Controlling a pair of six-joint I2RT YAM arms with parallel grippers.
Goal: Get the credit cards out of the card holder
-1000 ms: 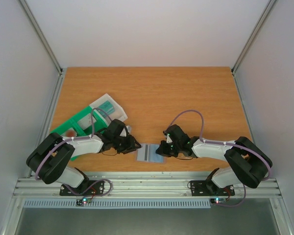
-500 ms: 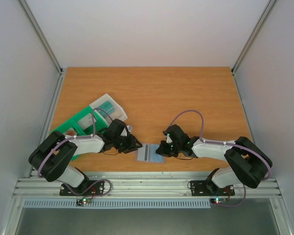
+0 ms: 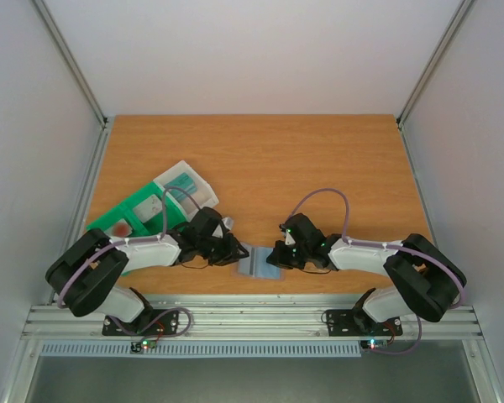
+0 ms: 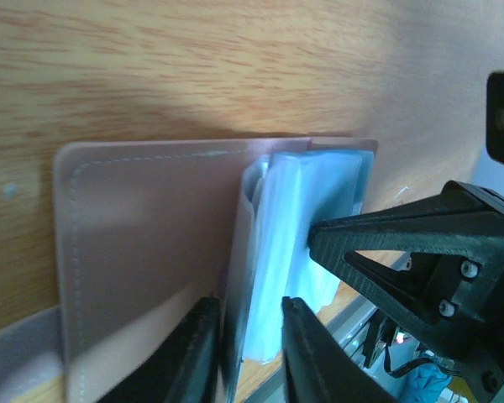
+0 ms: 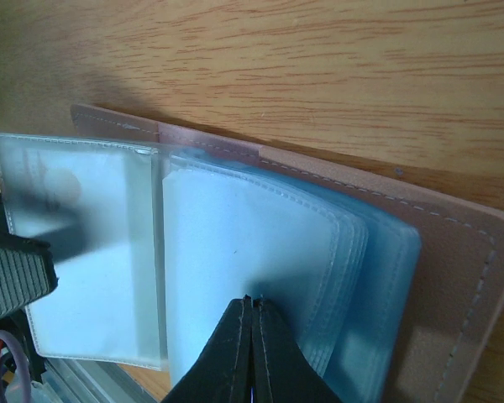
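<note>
The card holder [image 3: 257,262] lies open like a book near the table's front edge, its pale pinkish-grey cover [image 4: 143,243] flat on the wood. Clear sleeves with light blue credit cards [image 5: 235,252] fan up from its spine. My left gripper [image 4: 249,302] straddles the near edge of the sleeve stack, one finger against the cover side and the other against a blue sleeve [image 4: 277,252]. My right gripper [image 5: 254,299] is shut with nothing between its tips, which rest on the top blue sleeve. In the top view both grippers, left [image 3: 235,254] and right [image 3: 277,256], flank the holder.
A green compartment tray [image 3: 130,217] and a clear plastic box [image 3: 186,186] with a teal block lie behind the left arm. The aluminium rail [image 3: 252,317] runs just in front of the holder.
My left gripper has slid right onto the holder's left edge and its jaws have narrowed around the sleeves. The right arm has not moved.
</note>
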